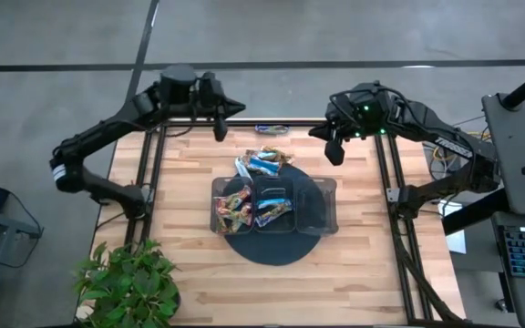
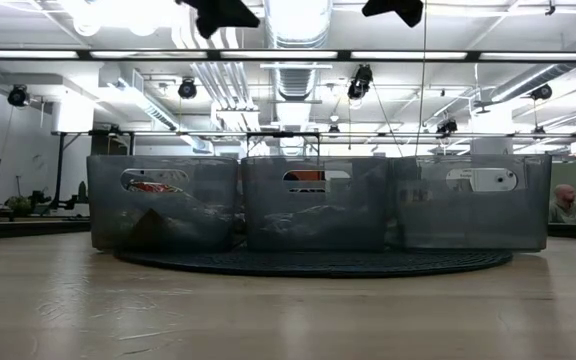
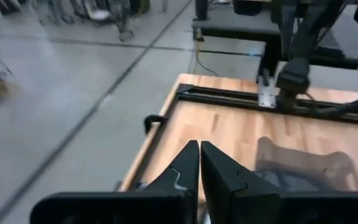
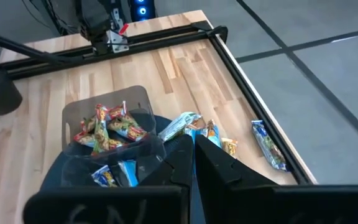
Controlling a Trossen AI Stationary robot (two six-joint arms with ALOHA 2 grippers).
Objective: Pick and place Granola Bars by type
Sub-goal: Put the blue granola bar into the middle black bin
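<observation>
On the wooden counter [image 1: 190, 273], near its middle, lies a round dark mat [image 1: 276, 248]. A see-through tray [image 1: 328, 208] with three boxes sits on the mat. Seen from above, the box at 9 o'clock holds red and orange Granola Bars [image 1: 232, 209]. The middle box holds blue bars [image 1: 272, 211]. I see nothing in the box at 3 o'clock. A little heap of loose bars [image 1: 262, 164], mostly light blue, lies on the counter just past the tray at 12 o'clock. One dark blue bar [image 1: 272, 129] lies alone at the far edge of the counter, also at 12 o'clock. The left hand [image 1: 220, 128] hangs up high at about 11 o'clock from the tray. Its fingers are pressed tight together and hold nothing. The right hand [image 1: 334, 151] hangs up high at about 1 o'clock from the tray. Its fingers are pressed together too, with nothing between them. A green plant [image 1: 126, 282] stands at 7 o'clock by the counter's corner.
</observation>
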